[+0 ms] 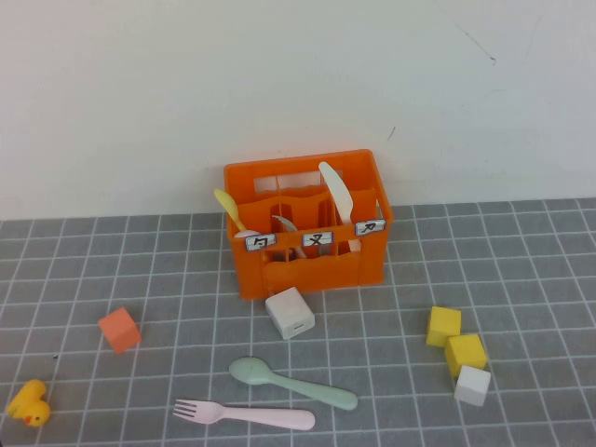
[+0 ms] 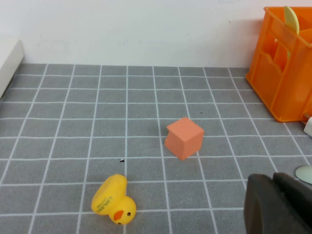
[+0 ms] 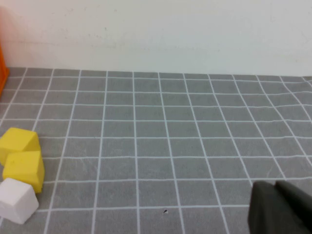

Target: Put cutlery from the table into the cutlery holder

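While neither arm shows in the high view, each wrist view catches a dark corner of its own pincer: the left pincer (image 2: 280,204) hangs well above the worktop (image 2: 73,122), and the right pincer (image 3: 282,207) does the same on its side. Both are pressed together, empty.

Near the left pincer lie a yellow toy duck (image 2: 114,201) on its side and a salmon cube (image 2: 184,137). Near the right pincer sit two yellow cubes (image 3: 19,156) and a white cube (image 3: 17,200), touching in a cluster.

The mint-green spoon (image 1: 293,382) and the pale pink fork (image 1: 244,413) lie flat on the worktop, side by side, heads toward the robot's left, the fork nearer the robot. Both are smooth plastic, well apart from either pincer.

Beyond them stands the orange cutlery holder (image 1: 307,270), slotted, with three labels. A pale yellow spoon (image 1: 227,210) and a cream knife (image 1: 337,194) stand inside. A white block (image 1: 290,313) rests just before it.
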### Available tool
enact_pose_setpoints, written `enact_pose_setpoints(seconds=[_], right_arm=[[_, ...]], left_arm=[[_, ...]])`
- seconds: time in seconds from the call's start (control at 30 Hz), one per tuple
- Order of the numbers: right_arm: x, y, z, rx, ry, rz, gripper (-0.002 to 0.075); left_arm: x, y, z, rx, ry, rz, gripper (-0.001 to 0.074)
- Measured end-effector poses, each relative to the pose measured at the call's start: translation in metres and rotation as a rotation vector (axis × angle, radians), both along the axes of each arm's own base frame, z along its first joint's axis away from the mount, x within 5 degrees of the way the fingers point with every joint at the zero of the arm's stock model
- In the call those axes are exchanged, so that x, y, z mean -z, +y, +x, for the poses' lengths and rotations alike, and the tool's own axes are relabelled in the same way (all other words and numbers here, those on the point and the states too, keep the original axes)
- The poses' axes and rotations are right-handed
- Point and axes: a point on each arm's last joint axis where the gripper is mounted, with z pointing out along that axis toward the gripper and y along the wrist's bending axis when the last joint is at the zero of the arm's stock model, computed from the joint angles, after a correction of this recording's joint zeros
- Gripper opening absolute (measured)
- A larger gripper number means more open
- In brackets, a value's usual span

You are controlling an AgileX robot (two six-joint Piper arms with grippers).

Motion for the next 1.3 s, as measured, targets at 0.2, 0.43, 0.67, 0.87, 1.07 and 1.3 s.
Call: enact_pose_setpoints(seconds=[0.2, 0.43, 0.67, 0.87, 1.07, 1.3], right_arm=[[0.0000, 0.0000, 0.0000, 0.000, 0.000, 0.000, -0.0001], [0.0000, 0.0000, 0.0000, 0.000, 0.000, 0.000, -0.0001], [0.0000, 0.0000, 0.0000, 0.000, 0.000, 0.000, -0.0001], [0.0000, 0.0000, 0.0000, 0.000, 0.000, 0.000, -0.0001], [0.0000, 0.0000, 0.0000, 0.000, 0.000, 0.000, -0.0001], [-0.0014, 0.0000, 0.0005, 0.000, -0.018, -0.001, -0.0001]], left_arm=[[0.0000, 0.0000, 0.0000, 0.000, 0.000, 0.001, -0.0001], [0.0000, 0.0000, 0.0000, 0.000, 0.000, 0.002, -0.0001], [0.0000, 0.0000, 0.0000, 0.001, 0.000, 0.000, -0.0001], [0.0000, 0.0000, 0.0000, 0.001, 0.000, 0.000, -0.0001], [0.0000, -0.0001, 0.0000, 0.001, 0.000, -0.002, -0.0001], [-0.0013, -0.0001, 0.0004, 0.001, -0.015, -0.003, -0.0001]])
